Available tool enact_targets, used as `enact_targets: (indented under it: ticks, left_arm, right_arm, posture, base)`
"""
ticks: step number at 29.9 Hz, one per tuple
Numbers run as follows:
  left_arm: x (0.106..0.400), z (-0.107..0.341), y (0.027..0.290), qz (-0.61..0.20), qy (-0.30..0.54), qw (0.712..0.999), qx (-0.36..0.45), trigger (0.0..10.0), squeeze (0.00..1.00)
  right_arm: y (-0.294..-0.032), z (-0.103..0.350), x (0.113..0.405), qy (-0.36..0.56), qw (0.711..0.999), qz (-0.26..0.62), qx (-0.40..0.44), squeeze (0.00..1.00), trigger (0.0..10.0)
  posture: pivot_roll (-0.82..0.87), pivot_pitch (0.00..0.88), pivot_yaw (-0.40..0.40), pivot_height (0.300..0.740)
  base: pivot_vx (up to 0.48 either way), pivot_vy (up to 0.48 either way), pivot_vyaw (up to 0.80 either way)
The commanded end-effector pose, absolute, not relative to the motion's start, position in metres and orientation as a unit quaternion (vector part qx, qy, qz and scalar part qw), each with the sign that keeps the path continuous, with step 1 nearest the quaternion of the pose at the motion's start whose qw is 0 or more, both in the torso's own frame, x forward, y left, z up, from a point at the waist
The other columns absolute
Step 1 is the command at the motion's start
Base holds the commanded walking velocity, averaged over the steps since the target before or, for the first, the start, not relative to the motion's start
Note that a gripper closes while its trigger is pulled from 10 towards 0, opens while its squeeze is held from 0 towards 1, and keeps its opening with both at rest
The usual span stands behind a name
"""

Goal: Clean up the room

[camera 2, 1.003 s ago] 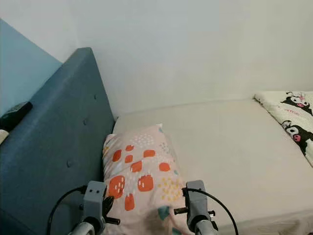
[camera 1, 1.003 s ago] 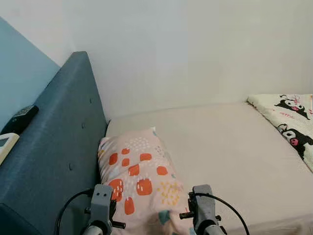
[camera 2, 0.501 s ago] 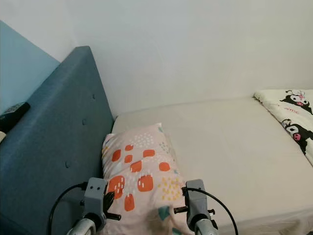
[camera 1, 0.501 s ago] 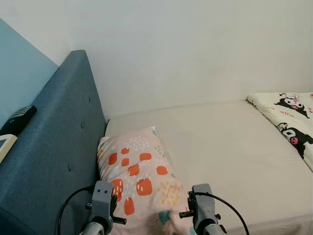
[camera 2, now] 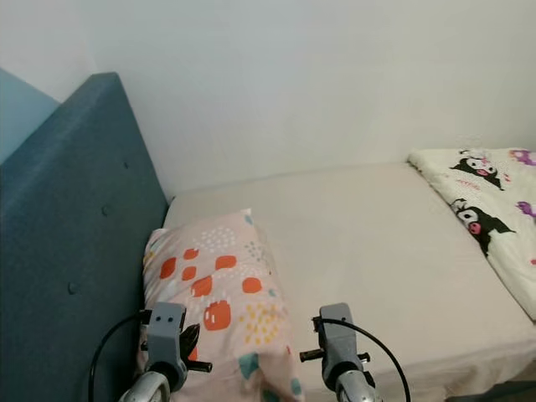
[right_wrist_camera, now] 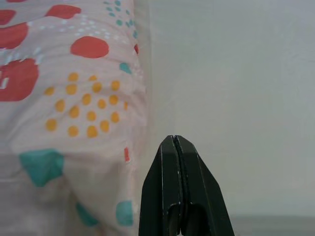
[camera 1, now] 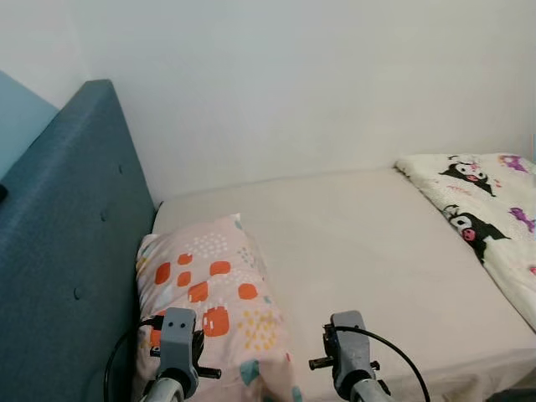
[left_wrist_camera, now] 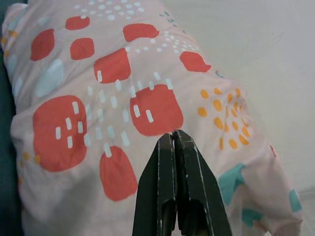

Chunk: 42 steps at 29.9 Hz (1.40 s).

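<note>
A pink pillow (camera 1: 209,293) with red, orange and teal patches lies on the beige mattress (camera 1: 377,260), against the blue headboard (camera 1: 67,251). A white blanket (camera 1: 481,218) printed with black cartoon figures lies at the bed's right end. My left gripper (left_wrist_camera: 173,135) is shut and empty, hovering just above the pillow (left_wrist_camera: 108,88). My right gripper (right_wrist_camera: 173,140) is also shut and empty, over the mattress beside the pillow's edge (right_wrist_camera: 74,93). Both wrists (camera 1: 177,347) (camera 1: 347,352) show at the bottom of the eye views.
A white wall (camera 1: 318,75) runs behind the bed. The blue upholstered headboard rises on the left. The mattress's front edge (camera 1: 469,368) is at the lower right.
The camera has turned to the right: pillow and headboard slid left, more of the cartoon blanket shows, and the remote on the headboard has left the view. The grippers stay shut.
</note>
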<state>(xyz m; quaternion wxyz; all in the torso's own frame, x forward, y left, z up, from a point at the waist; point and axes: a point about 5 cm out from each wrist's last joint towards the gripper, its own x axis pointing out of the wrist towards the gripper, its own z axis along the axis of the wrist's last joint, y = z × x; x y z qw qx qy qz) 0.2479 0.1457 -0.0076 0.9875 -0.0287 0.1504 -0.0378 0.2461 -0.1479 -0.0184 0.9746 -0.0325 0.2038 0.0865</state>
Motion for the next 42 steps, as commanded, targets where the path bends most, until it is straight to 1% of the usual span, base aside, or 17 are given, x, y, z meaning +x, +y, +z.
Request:
enact_targets:
  ticks: [1, 31, 34, 37, 42]
  left_arm:
    - [0.2421, -0.013, 0.1538, -0.025, 0.163, 0.986, -0.024, 10.0, 0.0]
    - [0.2456, -0.0125, 0.1538, -0.031, 0.161, 0.986, -0.022, 10.0, 0.0]
    - [0.2456, -0.0117, 0.1517, -0.042, 0.157, 0.987, -0.01, 10.0, 0.0]
    - [0.2454, -0.0122, 0.1518, -0.037, 0.158, 0.987, -0.016, 10.0, 0.0]
    - [0.2458, -0.0131, 0.155, -0.019, 0.163, 0.986, -0.029, 10.0, 0.0]
  right_arm:
    - [-0.1445, -0.0226, 0.2419, 0.213, 0.972, 0.093, -0.032, 0.0, 10.0]
    - [-0.1426, -0.0206, 0.2465, 0.211, 0.972, 0.098, -0.035, 0.0, 10.0]
    - [-0.1425, -0.0208, 0.2467, 0.211, 0.972, 0.099, -0.036, 0.0, 10.0]
    - [-0.1424, -0.0205, 0.247, 0.21, 0.972, 0.099, -0.036, 0.0, 10.0]
    - [-0.1422, -0.0203, 0.2473, 0.211, 0.972, 0.099, -0.035, 0.0, 10.0]
  posture:
    - [0.0, 0.056, -0.014, 0.74]
    - [0.01, 0.038, -0.017, 0.74]
    - [0.01, 0.032, -0.018, 0.74]
    - [0.0, 0.03, -0.018, 0.74]
    - [0.0, 0.031, -0.018, 0.74]
  base:
    - [0.0, 0.0, 0.0]
    - [0.0, 0.0, 0.0]
    - [0.0, -0.48, 0.0]
    - [0.0, -0.415, 0.0]
    - [0.0, 0.0, 0.0]
